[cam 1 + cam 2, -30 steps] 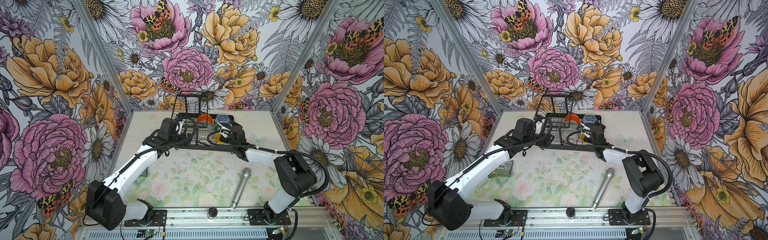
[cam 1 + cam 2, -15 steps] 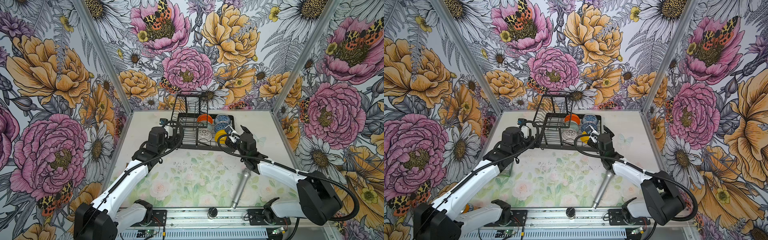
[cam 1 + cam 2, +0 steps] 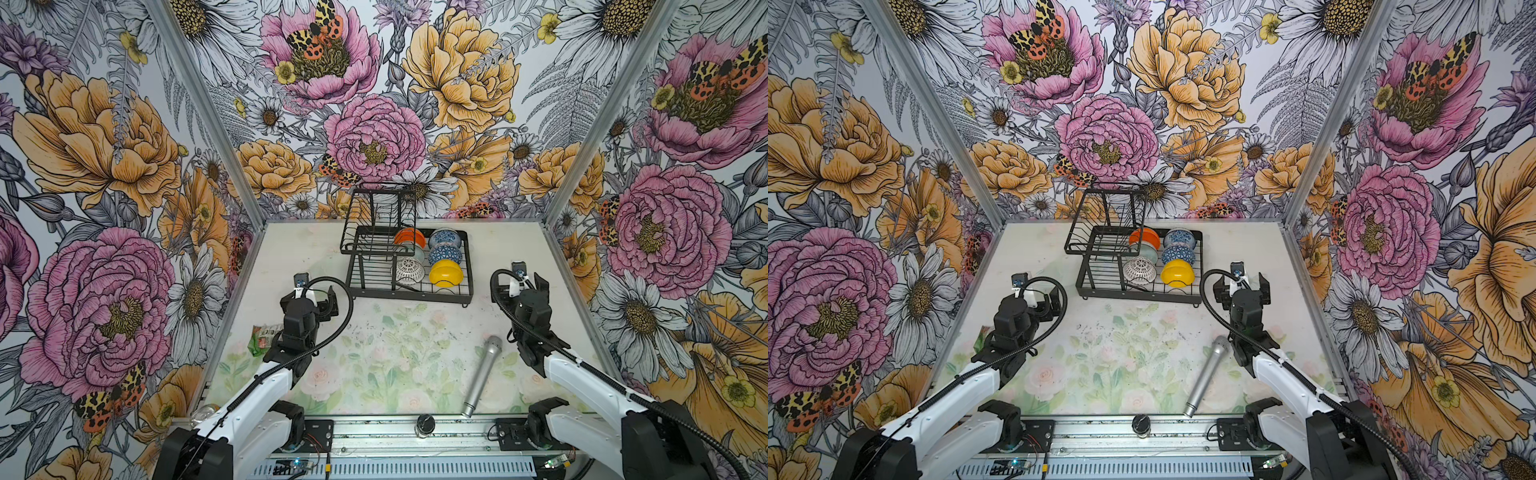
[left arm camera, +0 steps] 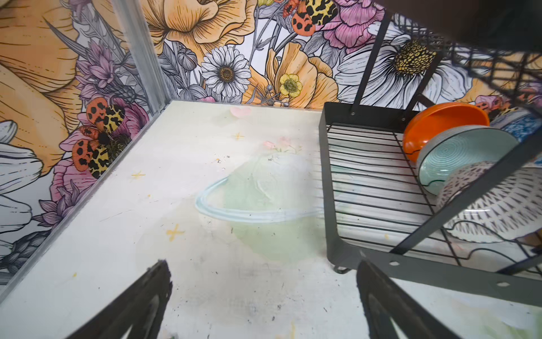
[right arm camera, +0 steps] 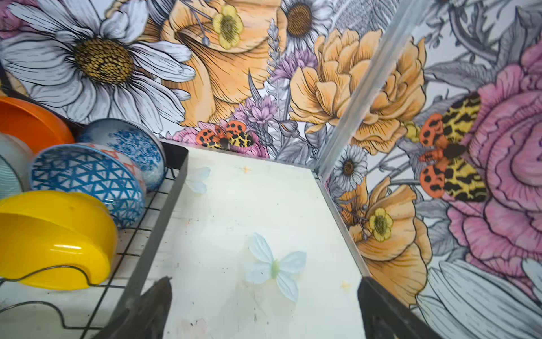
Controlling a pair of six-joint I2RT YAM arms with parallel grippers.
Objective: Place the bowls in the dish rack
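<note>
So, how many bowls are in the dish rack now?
6, all in the dish rack: one row, back to front, orange bowl, teal bowl, lattice bowl; beside it on the right, floral bowl, geometric bowl, yellow bowl. The teal one is half hidden.

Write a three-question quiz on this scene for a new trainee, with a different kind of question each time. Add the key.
1. True or false: the yellow bowl already sits in the dish rack.
2. Which thing lies loose on the table, nearer the right arm? A) silver microphone B) wooden spoon C) glass cup
3. Fill the blank: the left gripper and the right gripper both stand ____ and hold nothing.

Key: 1 true; 2 A; 3 open.
</note>
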